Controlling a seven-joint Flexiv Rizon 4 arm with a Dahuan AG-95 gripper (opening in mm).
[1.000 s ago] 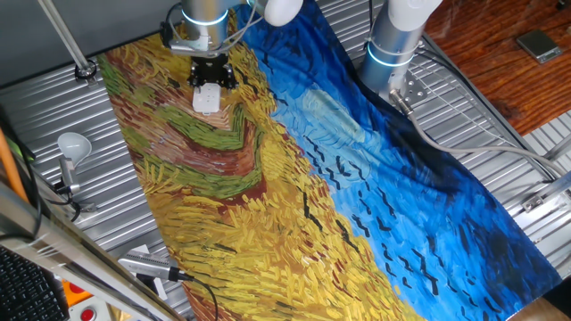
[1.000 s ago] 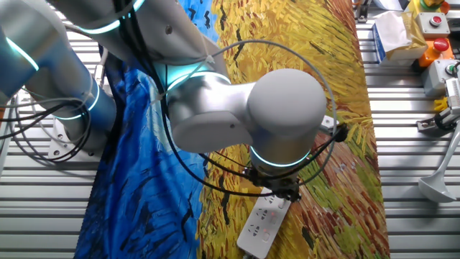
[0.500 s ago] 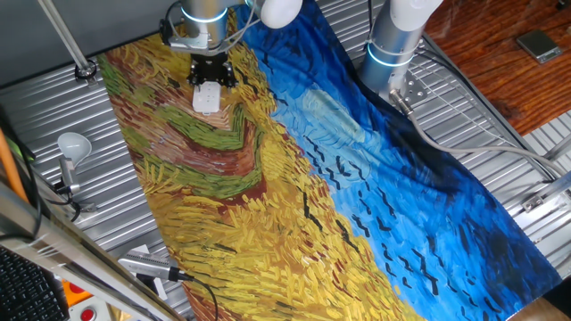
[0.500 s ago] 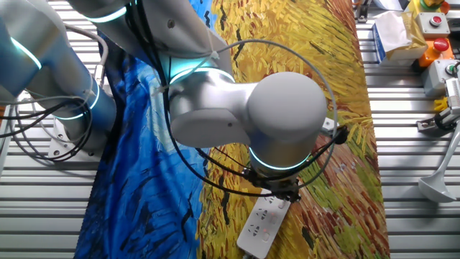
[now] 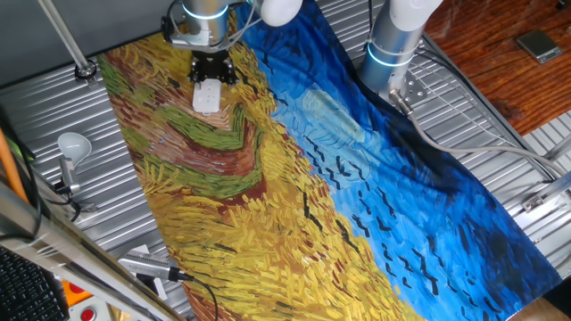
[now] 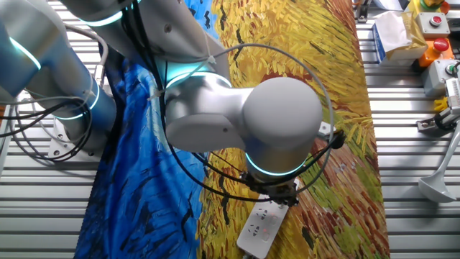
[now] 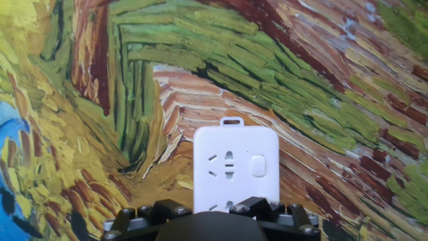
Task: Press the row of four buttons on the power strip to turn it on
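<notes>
The metal table (image 5: 500,134) was covered by a painted cloth (image 5: 294,187). The power strip (image 5: 206,96) was laid on the cloth.

White power strip (image 7: 235,167) flat, one button (image 7: 258,166) visible

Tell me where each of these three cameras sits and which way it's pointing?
One fixed view: high, across the table from the robot's base, looking down the painted cloth; the arm's upper links and gripper show above the power strip.
The other fixed view: high on the opposite side, behind the arm, whose big joints fill the picture above the strip.
Hand view: on the hand, looking along the fingers at the strip's end; the dark gripper base and two fingers show.
All three share the strip and cloth.
</notes>
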